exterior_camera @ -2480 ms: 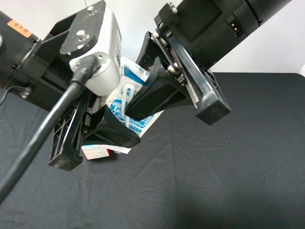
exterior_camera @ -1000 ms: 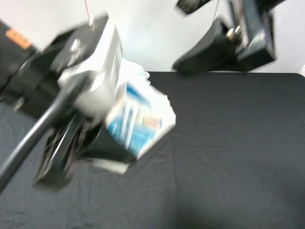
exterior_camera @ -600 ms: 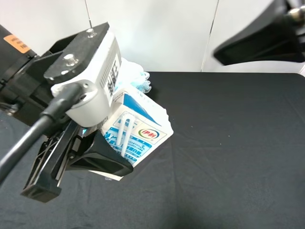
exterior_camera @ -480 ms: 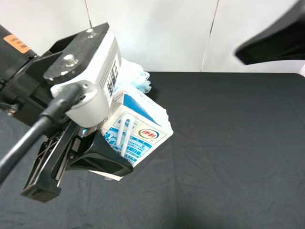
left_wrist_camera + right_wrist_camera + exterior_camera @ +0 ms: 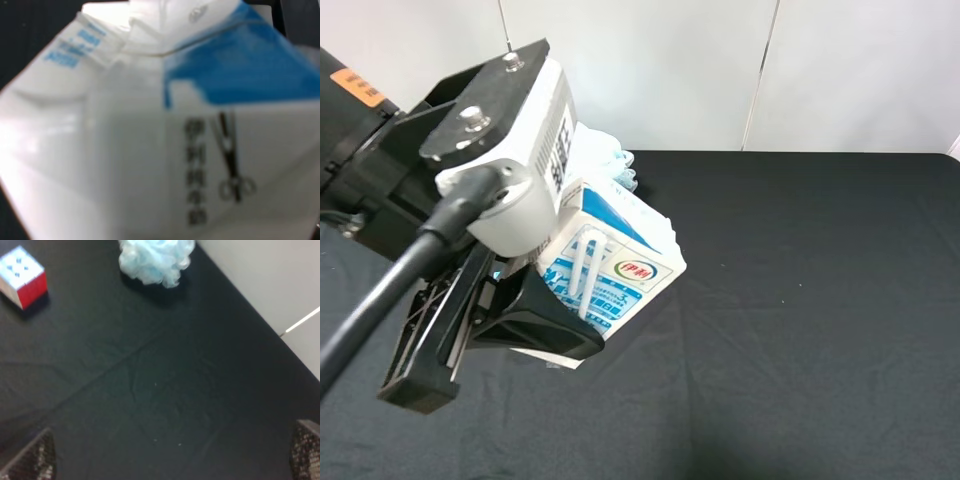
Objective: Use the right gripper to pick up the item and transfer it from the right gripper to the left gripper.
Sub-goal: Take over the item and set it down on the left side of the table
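The item, a white drink carton [image 5: 615, 265] with a blue top and an attached straw, is clamped in my left gripper [image 5: 542, 318] and held tilted above the black table. It fills the left wrist view [image 5: 160, 130], blurred and very close. My right gripper [image 5: 167, 455] is out of the exterior high view. In the right wrist view its two fingertips [image 5: 32, 457] stand wide apart at the picture's corners, with nothing between them, high above the table.
A pale blue mesh bath puff [image 5: 156, 257] lies near the table's back edge, partly behind the left arm [image 5: 605, 155]. A multicoloured puzzle cube [image 5: 24, 275] sits on the black cloth [image 5: 800, 300]. A white wall stands behind.
The right gripper has let go of the carton and pulled away up and to the right, out of the exterior high view. The left gripper keeps the carton and has shifted slightly.
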Motion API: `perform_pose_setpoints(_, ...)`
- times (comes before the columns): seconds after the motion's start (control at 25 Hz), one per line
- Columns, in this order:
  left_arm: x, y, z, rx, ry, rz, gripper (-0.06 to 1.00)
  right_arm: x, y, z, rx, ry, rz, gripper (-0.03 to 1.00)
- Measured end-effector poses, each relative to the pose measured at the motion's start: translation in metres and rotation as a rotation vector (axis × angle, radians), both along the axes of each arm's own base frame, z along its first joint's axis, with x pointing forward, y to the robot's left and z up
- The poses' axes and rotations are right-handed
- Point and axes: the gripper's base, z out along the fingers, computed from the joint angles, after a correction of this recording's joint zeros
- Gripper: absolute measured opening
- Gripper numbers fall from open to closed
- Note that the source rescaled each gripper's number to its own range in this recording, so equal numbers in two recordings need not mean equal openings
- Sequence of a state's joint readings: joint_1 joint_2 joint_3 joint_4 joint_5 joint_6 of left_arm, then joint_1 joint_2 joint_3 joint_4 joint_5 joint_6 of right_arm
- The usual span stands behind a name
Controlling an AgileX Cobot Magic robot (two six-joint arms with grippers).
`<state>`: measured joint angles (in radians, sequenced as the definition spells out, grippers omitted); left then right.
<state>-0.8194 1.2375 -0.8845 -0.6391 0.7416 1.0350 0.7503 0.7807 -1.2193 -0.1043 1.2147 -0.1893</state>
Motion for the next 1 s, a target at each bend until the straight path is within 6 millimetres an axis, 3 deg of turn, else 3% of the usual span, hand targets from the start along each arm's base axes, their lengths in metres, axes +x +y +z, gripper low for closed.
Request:
perform_pose_setpoints(0.2, 0.002, -0.001, 0.001, -0.013, -0.018, 0.017, 0.0, -0.034, -0.032, -0.019, 0.129, 0.012, -0.081, 1.0)
perform_pose_setpoints(0.48, 0.004, -0.002, 0.001, -0.025, -0.032, 0.032, 0.0, -0.063, -0.059, -0.073, 0.233, 0.077, -0.172, 1.0)
perform_pose_setpoints(0.72, 0.005, -0.002, 0.002, -0.032, -0.041, 0.041, 0.0, -0.072, -0.067, -0.118, 0.223, 0.12, -0.189, 1.0)
perform_pose_setpoints(1.0, 0.007, -0.003, 0.002, -0.04, -0.053, 0.052, 0.0, -0.076, -0.064, -0.146, 0.316, 0.119, -0.161, 1.0)
